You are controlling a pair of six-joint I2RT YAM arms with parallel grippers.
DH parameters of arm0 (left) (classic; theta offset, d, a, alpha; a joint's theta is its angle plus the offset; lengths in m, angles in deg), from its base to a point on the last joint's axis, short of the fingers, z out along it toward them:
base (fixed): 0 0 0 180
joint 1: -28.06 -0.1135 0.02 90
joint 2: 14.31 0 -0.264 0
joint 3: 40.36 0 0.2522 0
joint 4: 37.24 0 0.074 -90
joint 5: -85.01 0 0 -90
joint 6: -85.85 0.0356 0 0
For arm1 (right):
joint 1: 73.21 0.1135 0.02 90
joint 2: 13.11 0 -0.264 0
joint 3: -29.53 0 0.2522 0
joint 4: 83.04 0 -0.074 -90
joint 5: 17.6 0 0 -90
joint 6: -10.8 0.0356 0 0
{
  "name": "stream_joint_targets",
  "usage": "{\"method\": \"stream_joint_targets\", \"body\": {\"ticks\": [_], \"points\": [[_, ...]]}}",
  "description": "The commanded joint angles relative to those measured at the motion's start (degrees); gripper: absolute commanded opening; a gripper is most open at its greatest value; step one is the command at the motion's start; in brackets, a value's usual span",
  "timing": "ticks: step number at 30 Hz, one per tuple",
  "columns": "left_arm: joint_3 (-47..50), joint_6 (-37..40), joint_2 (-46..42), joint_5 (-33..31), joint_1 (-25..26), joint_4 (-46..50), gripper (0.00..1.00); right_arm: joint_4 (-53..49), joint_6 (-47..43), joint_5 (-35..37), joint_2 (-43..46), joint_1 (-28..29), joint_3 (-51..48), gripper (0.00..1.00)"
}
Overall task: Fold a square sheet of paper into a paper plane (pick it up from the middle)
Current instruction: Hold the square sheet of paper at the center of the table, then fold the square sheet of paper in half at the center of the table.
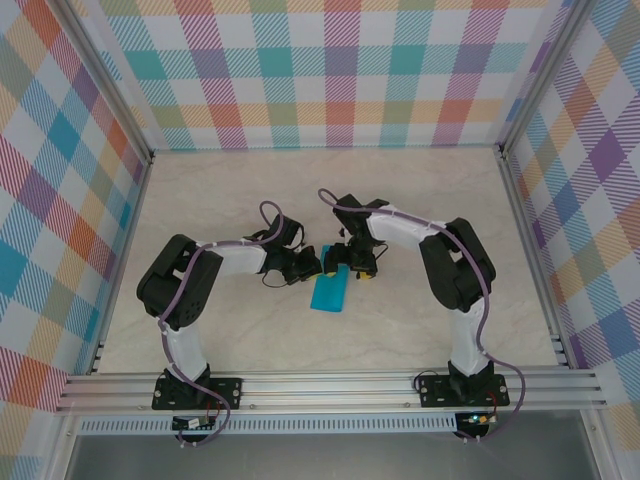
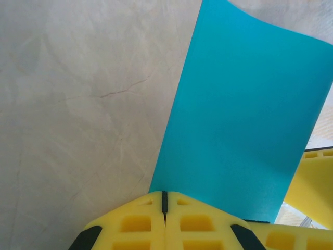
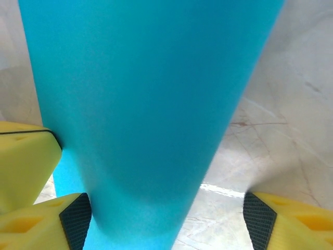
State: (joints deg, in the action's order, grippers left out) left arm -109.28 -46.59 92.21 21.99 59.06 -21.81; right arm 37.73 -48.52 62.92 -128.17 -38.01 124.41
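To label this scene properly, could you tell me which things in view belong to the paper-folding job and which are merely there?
Belongs to the job:
- teal-blue sheet of thin paper, bent
- left gripper, shut at the sheet's edge
- right gripper, open with the sheet between its fingers

Merely there:
- pale marbled table
- plaid walls
- aluminium rail

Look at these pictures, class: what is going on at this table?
A robot is handling a teal-blue sheet of paper in the middle of the table. The left gripper is shut, its tips at one corner of the paper, seemingly pinning it down. The right gripper is open, its fingers either side of the sheet, which curves up between them. There is no plane shape yet; from above the paper looks like a narrow rectangle.
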Motion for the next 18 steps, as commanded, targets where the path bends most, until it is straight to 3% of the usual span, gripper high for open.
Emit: {"method": "stream_joint_targets", "body": {"ticks": [1,6,14,18], "points": [[1.6,0.2,2.4,-2.4,1.0,1.5,0.00,3.6,1.4,1.9,5.9,-1.7,-3.2,0.81],[1.5,0.4,2.4,-2.2,1.0,1.6,0.00,9.7,4.2,-1.2,13.9,-3.2,-9.7,0.78],[1.7,0.4,2.7,-2.4,1.0,1.7,0.00,26.7,11.1,-17.2,16.8,-3.7,-18.4,0.24],[1.7,0.5,2.9,-2.4,1.0,1.7,0.00,30.3,12.7,-18.6,15.7,-3.7,-21.2,0.12]]}}
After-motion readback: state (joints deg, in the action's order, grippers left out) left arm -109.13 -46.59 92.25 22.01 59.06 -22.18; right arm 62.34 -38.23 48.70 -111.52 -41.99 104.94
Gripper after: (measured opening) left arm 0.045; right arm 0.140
